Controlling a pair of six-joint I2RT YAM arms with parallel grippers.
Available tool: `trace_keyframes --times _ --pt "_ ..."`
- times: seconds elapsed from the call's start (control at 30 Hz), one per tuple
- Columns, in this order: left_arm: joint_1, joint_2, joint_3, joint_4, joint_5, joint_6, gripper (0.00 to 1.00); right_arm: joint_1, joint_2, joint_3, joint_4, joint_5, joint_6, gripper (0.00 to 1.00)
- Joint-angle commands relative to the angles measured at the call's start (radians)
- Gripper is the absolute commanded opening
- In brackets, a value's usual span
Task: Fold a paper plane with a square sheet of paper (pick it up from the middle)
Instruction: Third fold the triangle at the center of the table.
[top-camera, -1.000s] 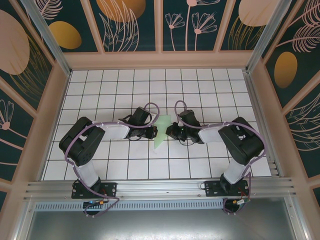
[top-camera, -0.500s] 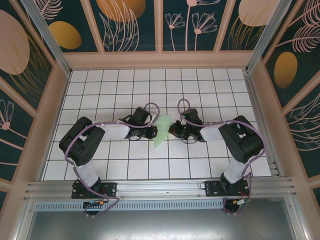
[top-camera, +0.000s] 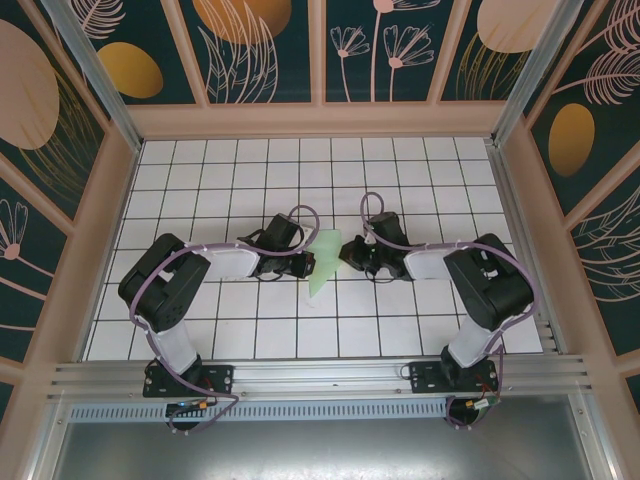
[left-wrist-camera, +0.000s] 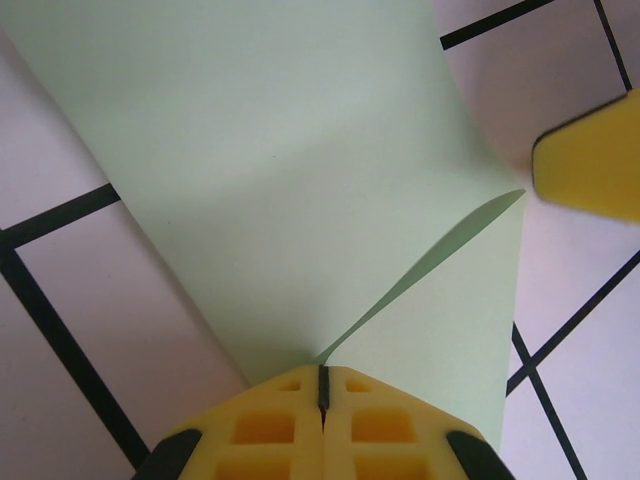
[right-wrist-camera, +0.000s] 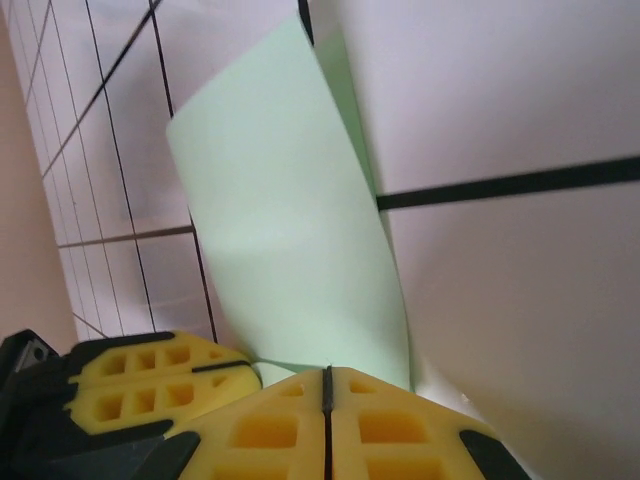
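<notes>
Left wrist: left gripper pinches the half-folded paper plane mid-table, right gripper pressed shut beside its edge, so any tug apart could tear the thin paper or spoil the crease!

1. Top external: fixed high behind the arm bases, looking steeply down, far enough off to take in the whole gridded worktop.
2. Left wrist: very close, looking out past the left fingers onto the paper plane.
3. Right wrist: equally close, looking past the right fingers, facing the opposite way.
4. Shared: all three views take in the paper plane at mid-worktop.
</notes>
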Motion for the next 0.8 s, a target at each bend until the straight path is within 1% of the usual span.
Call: trace_keyframes --times 0.0,0.2,0.4,0.5,0.63,0.77 --pt "0.002 0.041 -0.004 -0.08 -0.023 0.019 0.03 -0.01 0.011 0.015 0.043 -0.05 -0.004 0.09" --pt "0.002 0.041 -0.002 -0.08 -0.021 0.019 0.03 -0.01 0.066 -0.02 0.079 -0.031 0.017 0.09" --pt "0.002 0.043 0.002 -0.082 -0.019 0.019 0.03 -0.006 0.088 -0.034 0.023 0.022 0.01 0.08" --pt "0.002 0.043 0.002 -0.083 -0.021 0.02 0.03 -0.007 0.056 -0.023 -0.009 0.037 -0.004 0.08" --pt "0.002 0.041 -0.001 -0.083 -0.021 0.021 0.03 -0.004 -0.031 0.002 -0.038 0.036 -0.022 0.09" --pt "0.002 0.042 -0.001 -0.084 -0.02 0.024 0.03 0.015 -0.075 0.012 -0.003 -0.002 -0.028 0.1"
